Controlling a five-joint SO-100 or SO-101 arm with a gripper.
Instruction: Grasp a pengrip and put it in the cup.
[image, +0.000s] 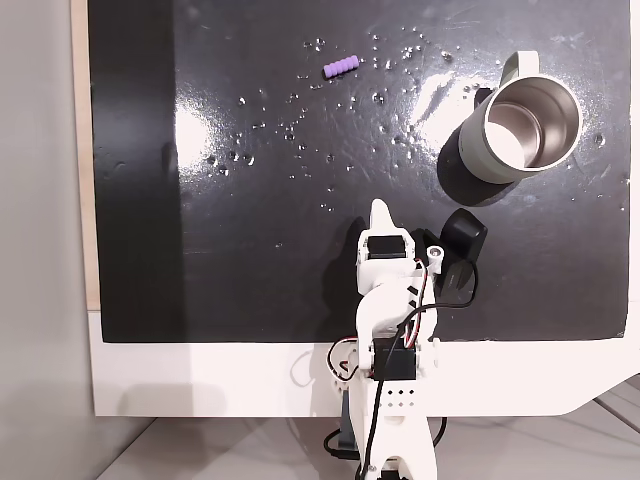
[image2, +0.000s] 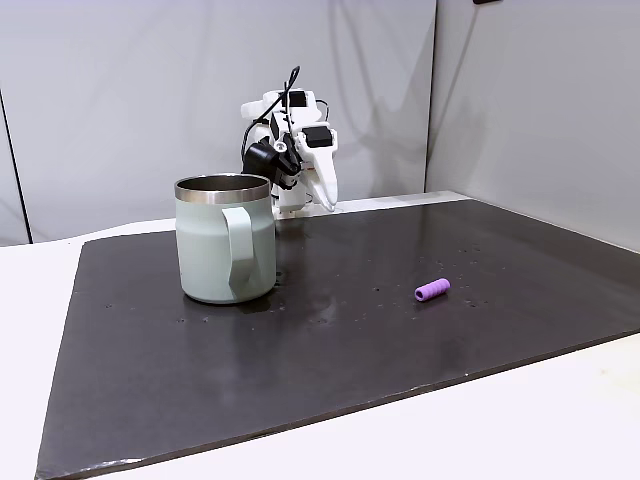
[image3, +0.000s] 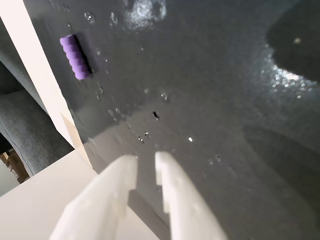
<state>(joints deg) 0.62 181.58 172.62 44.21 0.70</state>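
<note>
Jaws slightly apart, empty, lower frame of wrist view. Pengrip (image3: 76, 56) upper left: likely light, soft; pinch mid-length across ribs.

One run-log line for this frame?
gripper: nearly closed, empty, above mat | pengrip: on mat, untouched | cup: upright, empty | phase: pre-reach

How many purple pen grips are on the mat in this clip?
1. The small light-purple ribbed pen grip lies alone on the black mat, far from the pale grey-green steel-lined mug and the arm; nothing suggests another is hidden.
</note>
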